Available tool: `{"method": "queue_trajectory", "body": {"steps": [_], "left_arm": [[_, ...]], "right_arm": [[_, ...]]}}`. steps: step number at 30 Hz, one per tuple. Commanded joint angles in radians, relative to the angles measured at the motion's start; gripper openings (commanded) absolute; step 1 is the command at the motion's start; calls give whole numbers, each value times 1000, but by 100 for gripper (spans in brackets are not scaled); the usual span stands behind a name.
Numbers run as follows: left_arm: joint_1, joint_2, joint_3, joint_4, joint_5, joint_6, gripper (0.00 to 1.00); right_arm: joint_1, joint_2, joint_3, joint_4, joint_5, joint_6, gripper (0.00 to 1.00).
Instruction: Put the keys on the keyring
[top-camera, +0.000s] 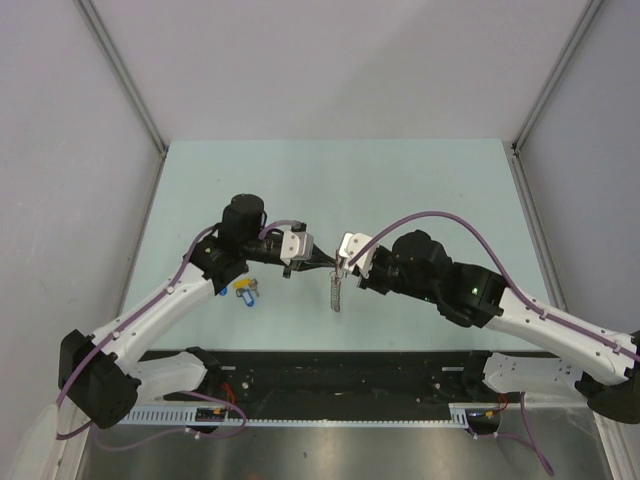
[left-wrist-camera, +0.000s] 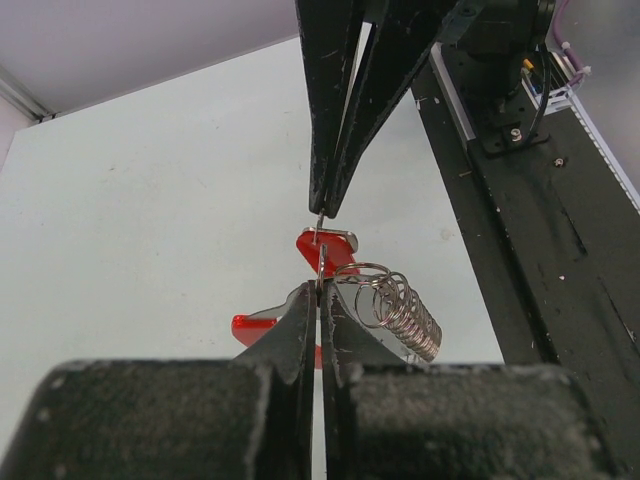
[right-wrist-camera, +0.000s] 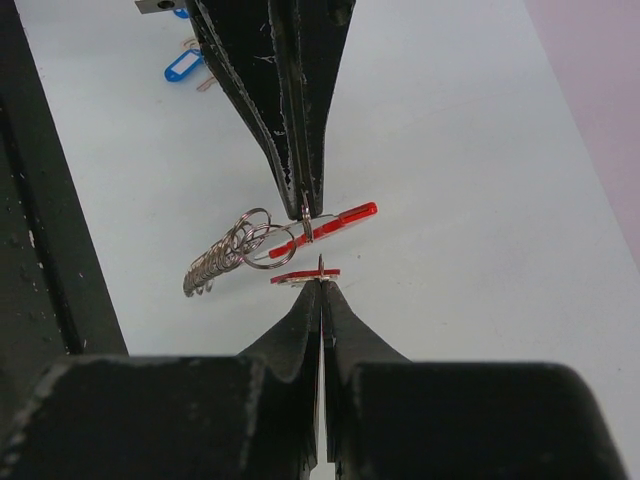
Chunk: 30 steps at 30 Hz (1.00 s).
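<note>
Clamped shut, the left gripper (left-wrist-camera: 318, 291) pinches the wire of the keyring (left-wrist-camera: 415, 325), whose chain trails just beside the tips. You see the right gripper (right-wrist-camera: 320, 288) also shut, on the wire by a red tag (right-wrist-camera: 305, 275). Both arms reach inward, with the tips almost touching over the counter's (top-camera: 450, 180) middle, slightly toward its near edge. A blue key (right-wrist-camera: 180, 68) lies further toward the left edge.

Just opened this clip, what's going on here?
The left hand and right hand are both shut, tip to tip above the table, apparently pinching one thin wire loop of the keyring. Its silvery ring chain and red tags hang there. The blue key and yellow key lie by the left arm, not yet on.
</note>
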Motion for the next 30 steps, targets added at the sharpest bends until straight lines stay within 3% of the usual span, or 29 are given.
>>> {"method": "queue_trajectory", "body": {"steps": [1, 30], "left_arm": [[-3, -8, -4, 46, 48, -9, 0], [-3, -12, -1, 33, 52, -3, 0]], "right_arm": [[10, -14, 46, -3, -13, -8, 0], [18, -4, 44, 27, -5, -8, 0]]}}
